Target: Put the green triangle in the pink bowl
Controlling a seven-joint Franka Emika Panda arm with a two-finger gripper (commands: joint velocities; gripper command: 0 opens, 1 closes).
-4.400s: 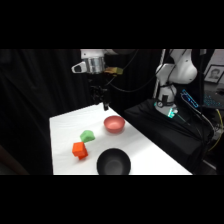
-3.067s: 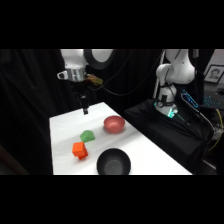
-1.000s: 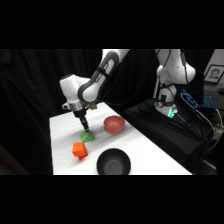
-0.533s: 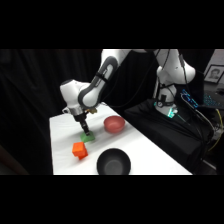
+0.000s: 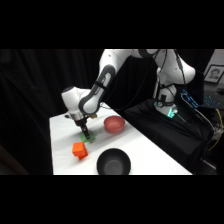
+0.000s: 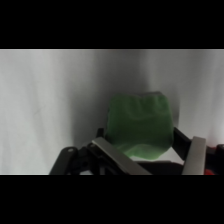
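1. Side view: the tool is down on the green triangle, which lies on the desk between the orange cube and the pink bowl.
2. Wrist view: the fingers stand apart, flanking the green triangle, not yet closed on it. It looks light, rigid and smooth; grip its flat sides.

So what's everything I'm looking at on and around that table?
green triangle: one, light green, on the table between the gripper's fingers, left of the pink bowl in the side view
pink bowl: one, pinkish-red, far side of the table
orange block: one, orange-red, near the table's left edge
black bowl: one, black, front of the table
table: one, white
black cloth: dark, draped to the table's right
arm: one, white, reaching down from the upper right
gripper: one, open, fingers either side of the triangle
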